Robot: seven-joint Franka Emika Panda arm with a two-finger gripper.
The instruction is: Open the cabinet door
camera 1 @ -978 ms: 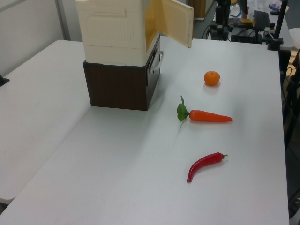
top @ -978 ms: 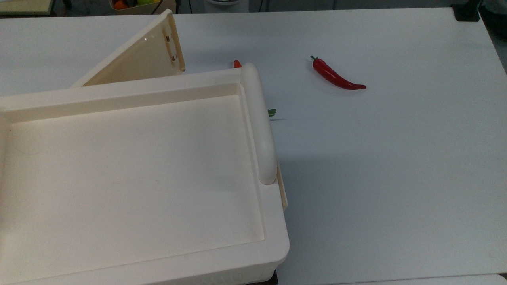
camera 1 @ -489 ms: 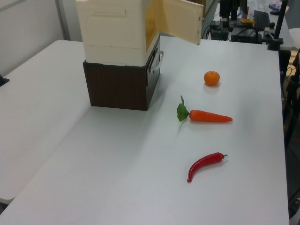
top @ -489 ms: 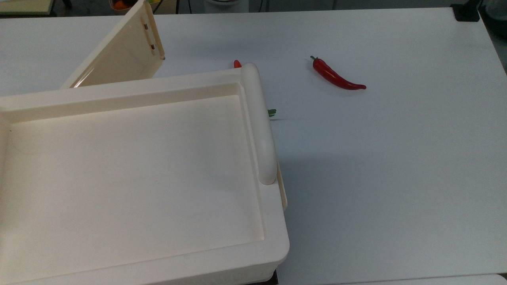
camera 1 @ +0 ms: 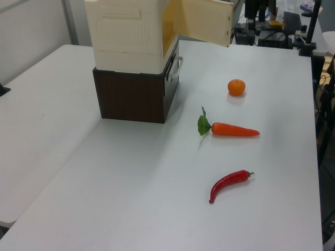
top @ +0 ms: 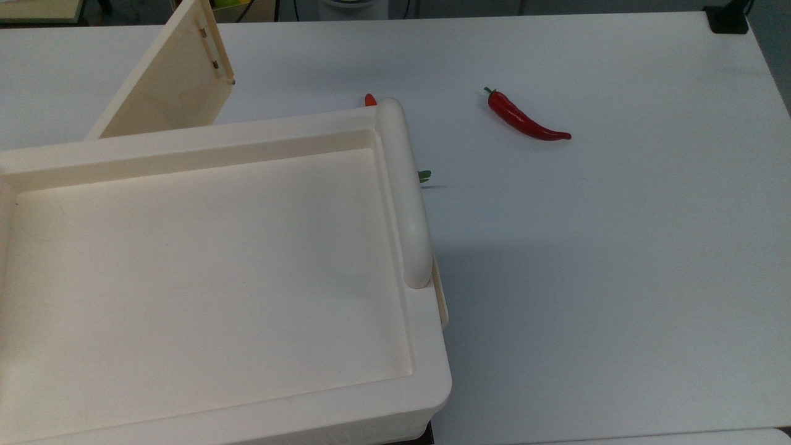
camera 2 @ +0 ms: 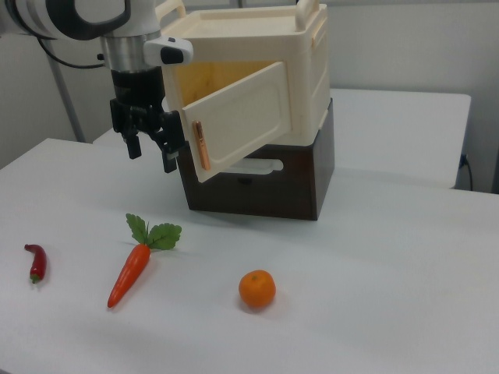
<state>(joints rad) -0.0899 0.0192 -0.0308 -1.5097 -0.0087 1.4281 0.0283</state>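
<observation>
Cream-beige plastic forms the cabinet door (camera 2: 248, 118), which stands swung well out from the cabinet (camera 2: 300, 86). In the right view, its free edge with an orange-brown strip lies just to the right of the claw (camera 2: 150, 156). The claw hangs at that edge, fingers pointing down and spread apart with nothing between them; whether a finger touches the door cannot be told. The arm above the claw is cut off by the right view's upper left corner.

In the top view the door (top: 165, 86) is cut off by the upper frame edge, with two small dark fittings near its outer edge. In the left view the door (camera 1: 207, 22) is likewise cut off at the top.

The cabinet rests on a dark brown base (camera 2: 265, 183) on the white worktop (camera 2: 390, 296). The cabinet's recessed top (top: 204, 272) hides most of the carrot (top: 370, 99) in the top view, leaving the orange tip and a green leaf scrap showing.

In the right view, the carrot (camera 2: 132, 269) lies on the worktop below the claw, well apart from it. The red chilli (camera 2: 36, 262) lies below and to the left of the claw, and the orange (camera 2: 257, 289) below and to its right.
</observation>
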